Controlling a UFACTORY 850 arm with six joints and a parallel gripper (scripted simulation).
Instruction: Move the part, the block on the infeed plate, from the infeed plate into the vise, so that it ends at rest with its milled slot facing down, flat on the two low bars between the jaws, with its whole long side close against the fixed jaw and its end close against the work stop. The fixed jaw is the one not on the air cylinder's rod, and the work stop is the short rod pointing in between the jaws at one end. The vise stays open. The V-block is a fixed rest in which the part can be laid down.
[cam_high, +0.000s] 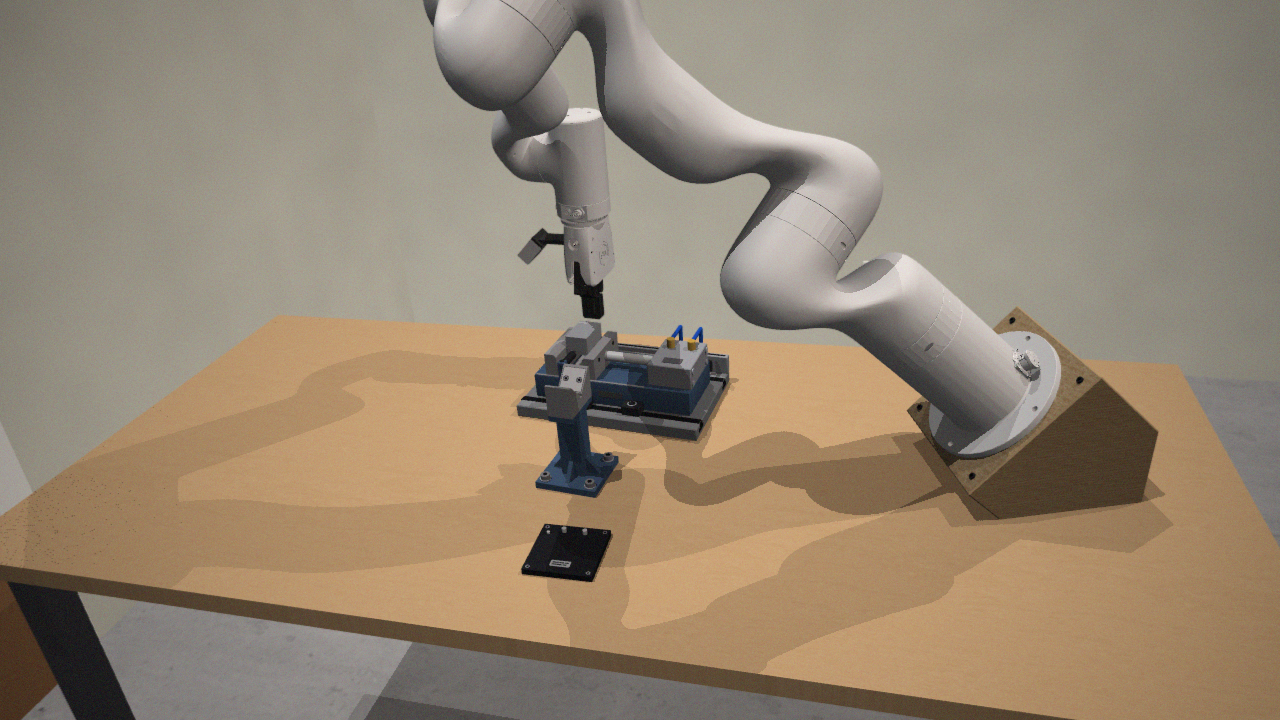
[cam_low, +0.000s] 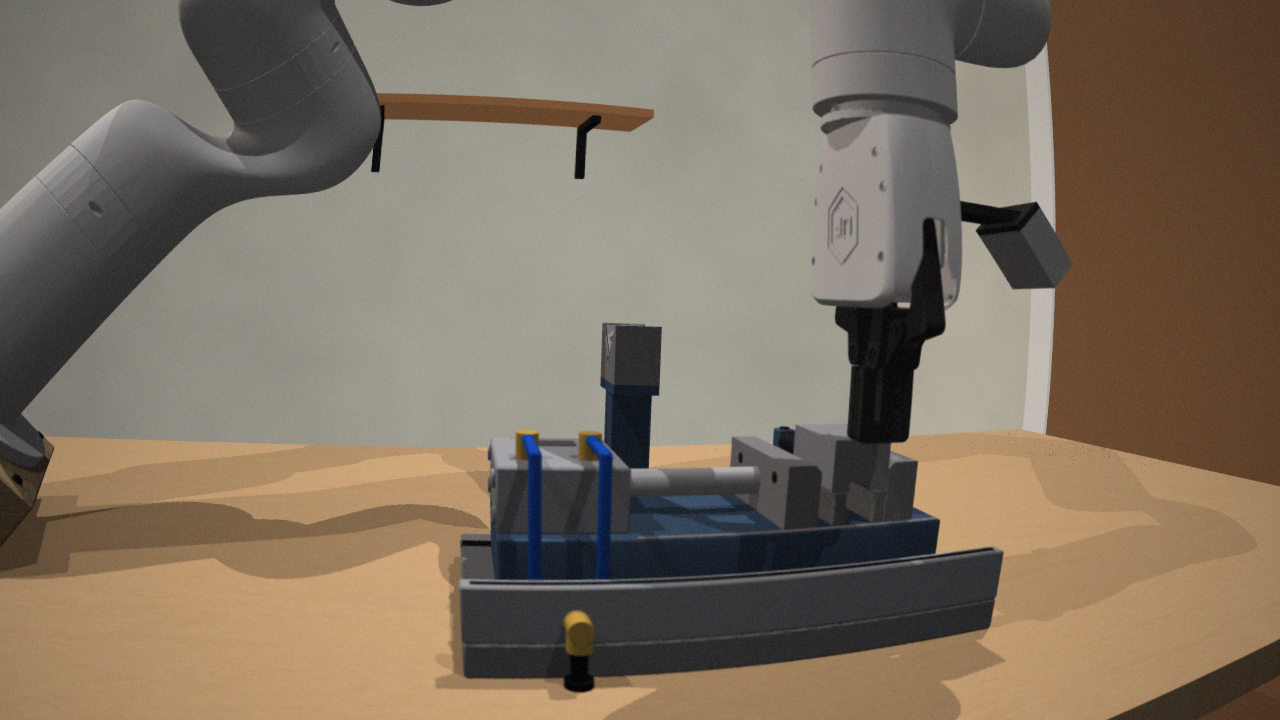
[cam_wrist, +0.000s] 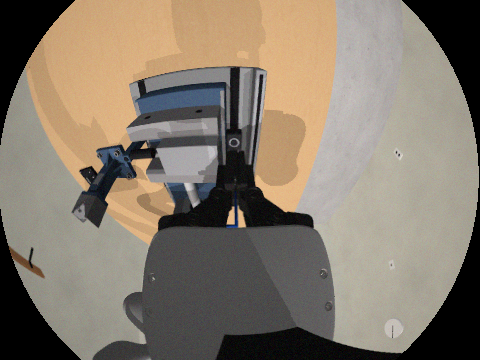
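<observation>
The part (cam_low: 839, 461), a grey block, sits in the vise (cam_low: 707, 528) between the moving jaw (cam_low: 774, 481) on the cylinder rod and the fixed jaw (cam_low: 897, 488). It stands higher than both jaws. Its slot is hidden. It also shows in the top view (cam_high: 586, 341). My gripper (cam_low: 872, 431) is shut and empty, pointing straight down, with its fingertips at the top of the part near the fixed-jaw side. It hangs just over the vise in the top view (cam_high: 591, 307). The black infeed plate (cam_high: 566, 551) lies bare at the table's front.
The V-block (cam_high: 569, 392) stands on a blue pedestal (cam_high: 577, 452) between the vise and the infeed plate. The air cylinder (cam_low: 554, 492) with blue hoses sits at the vise's other end. A grey rail with a yellow knob (cam_low: 578, 631) borders the vise base.
</observation>
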